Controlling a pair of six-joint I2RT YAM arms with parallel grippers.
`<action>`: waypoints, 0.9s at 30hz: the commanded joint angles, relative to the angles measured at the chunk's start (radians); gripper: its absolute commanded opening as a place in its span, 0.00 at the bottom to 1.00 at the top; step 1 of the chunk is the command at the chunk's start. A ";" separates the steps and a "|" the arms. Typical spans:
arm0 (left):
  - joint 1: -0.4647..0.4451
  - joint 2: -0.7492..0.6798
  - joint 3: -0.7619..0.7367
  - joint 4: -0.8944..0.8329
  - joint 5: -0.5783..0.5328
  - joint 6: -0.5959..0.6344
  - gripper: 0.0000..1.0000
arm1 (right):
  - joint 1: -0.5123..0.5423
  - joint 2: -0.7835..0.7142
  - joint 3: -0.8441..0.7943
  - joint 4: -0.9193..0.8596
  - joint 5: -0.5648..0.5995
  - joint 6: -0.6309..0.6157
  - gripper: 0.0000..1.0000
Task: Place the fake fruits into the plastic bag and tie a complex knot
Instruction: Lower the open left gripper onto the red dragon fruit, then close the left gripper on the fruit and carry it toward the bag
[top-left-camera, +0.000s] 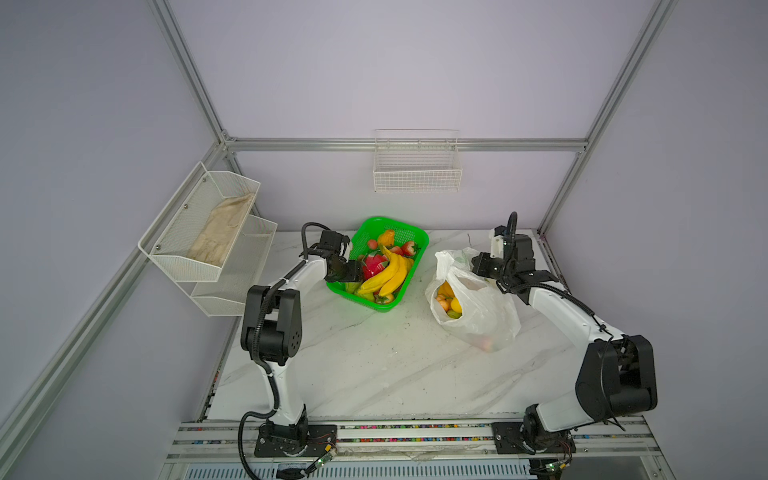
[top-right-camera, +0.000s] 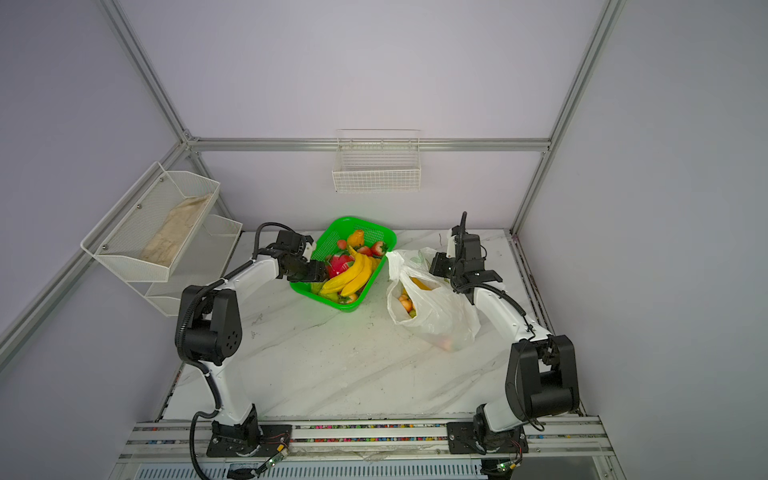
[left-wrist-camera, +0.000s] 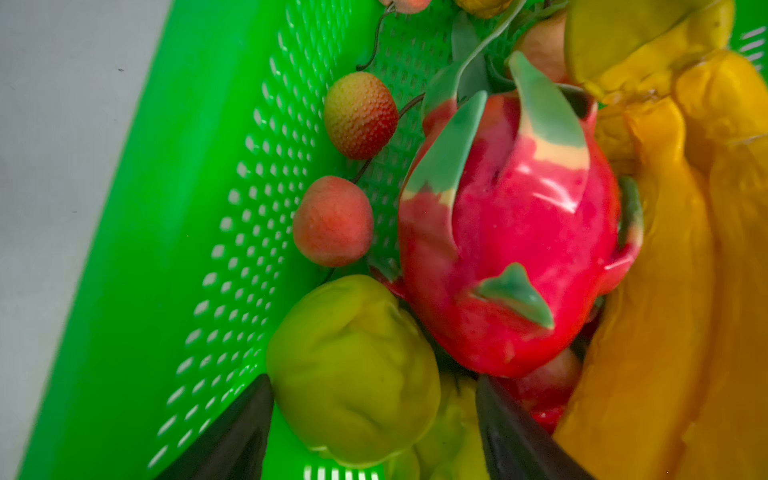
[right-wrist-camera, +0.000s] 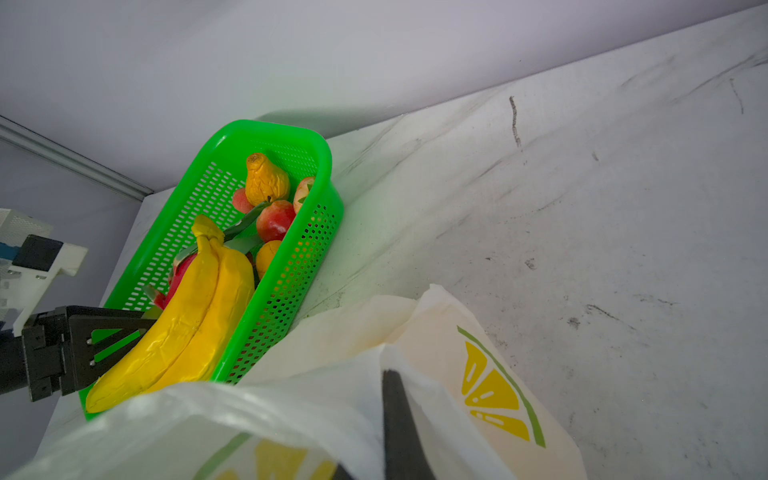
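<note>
The fake fruits (top-left-camera: 386, 272) mostly lie heaped in the green basket (top-left-camera: 360, 237). A few orange and yellow ones show in the mouth of the plastic bag (top-left-camera: 482, 320), which stands just beside the basket on my right arm's side.

My left gripper (left-wrist-camera: 372, 386) hangs inside the basket at the corner nearest my left arm. Its jaws are wide, one finger on each side of a green pear (left-wrist-camera: 353, 370), and they grip nothing. I judge the spread is meant for that pear. It lies free against the basket's mesh wall, while the dragon fruit (left-wrist-camera: 511, 232) next to it is partly overlapped by the banana bunch (left-wrist-camera: 665, 291).

My right gripper (top-left-camera: 477, 262) is pinched tight on the bag's rim on the side away from the basket. I judge this is to lift the rim so the mouth gapes toward the basket and a fruit can drop in. Tying is not yet begun.

Basket and bag sit on a white marble-veined table (top-left-camera: 374, 374), scuffed with dark marks beyond the bag. Pale lilac walls in an aluminium frame close the cell. Behind and above the basket hangs a wire basket (top-left-camera: 417, 174). Well off on the basket's left-arm side is a wire shelf (top-left-camera: 232, 286) holding a beige cloth (top-left-camera: 220, 232).
</note>
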 joint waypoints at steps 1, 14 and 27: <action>-0.007 0.041 0.091 -0.121 -0.087 0.055 0.76 | -0.004 -0.039 -0.015 0.023 -0.001 -0.016 0.00; -0.027 0.139 0.210 -0.254 -0.182 0.107 0.81 | -0.004 -0.041 -0.026 0.032 -0.006 -0.024 0.00; -0.027 0.083 0.193 -0.217 -0.184 0.069 0.52 | -0.004 -0.052 -0.028 0.031 -0.008 -0.021 0.00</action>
